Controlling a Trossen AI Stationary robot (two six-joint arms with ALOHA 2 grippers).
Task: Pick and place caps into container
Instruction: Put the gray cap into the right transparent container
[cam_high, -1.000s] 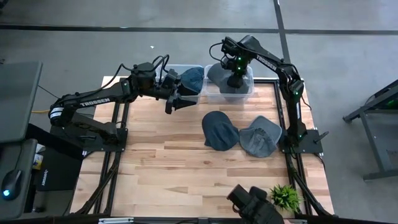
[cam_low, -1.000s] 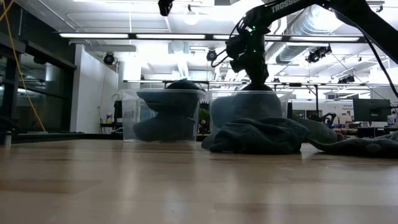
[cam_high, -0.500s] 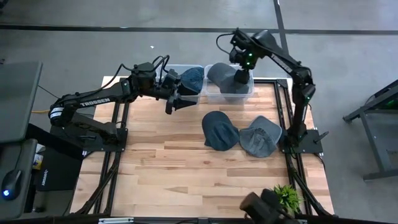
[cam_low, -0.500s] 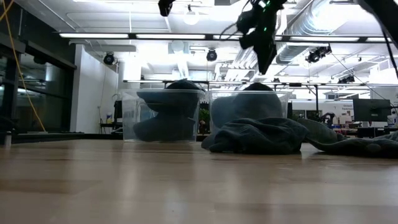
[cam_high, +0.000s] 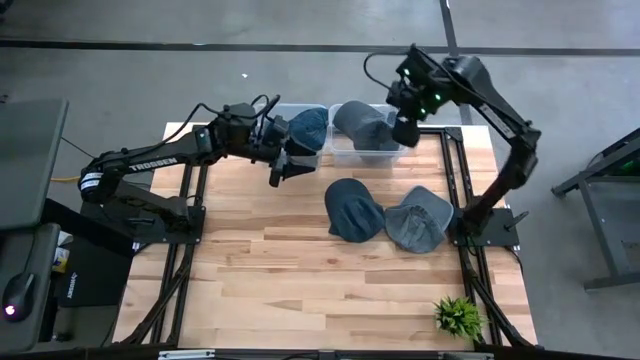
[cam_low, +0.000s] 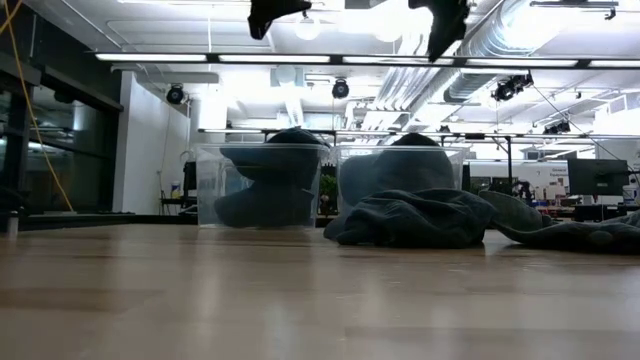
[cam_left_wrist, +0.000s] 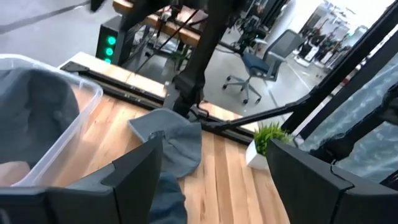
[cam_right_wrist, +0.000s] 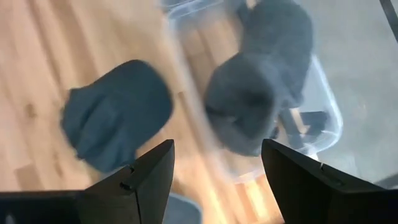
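**Right hand up and empty over the bin**

Your right hand (cam_high: 404, 122) hung partly open above the right container (cam_high: 368, 140), holding nothing; the grey cap (cam_high: 360, 122) lay inside. A second ago it was down in that bin on the cap; it had since let go and lifted. Your left hand (cam_high: 283, 165) was wide open, empty, beside the left container (cam_high: 298, 136) with its navy cap (cam_high: 309, 126). Two caps (cam_high: 353, 209) (cam_high: 418, 218) sat touching on the wooden worktop (cam_high: 290, 260). Potted plant (cam_high: 456, 316) at the near edge.
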